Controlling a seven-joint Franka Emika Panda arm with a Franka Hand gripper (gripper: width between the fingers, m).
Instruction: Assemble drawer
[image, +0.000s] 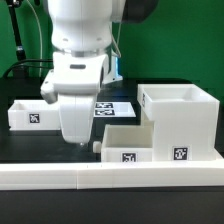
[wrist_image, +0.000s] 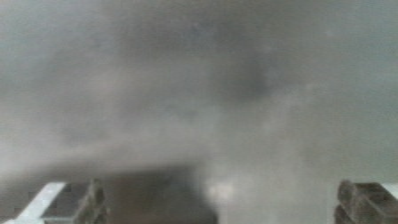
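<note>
Drawer casing (image: 185, 120) stands upright, mouth upward, tagged face toward the exterior camera; tool (wrist_image: 217, 205) gapes wide.

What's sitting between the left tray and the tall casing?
In the exterior view: the robot's arm, the marker board behind it, and the second tray beside the casing.

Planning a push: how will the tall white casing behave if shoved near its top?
The casing looks open-topped and thin-walled, so probably light yet stiff. On its flat base it would likely slide, though a high shove might tip it.
</note>
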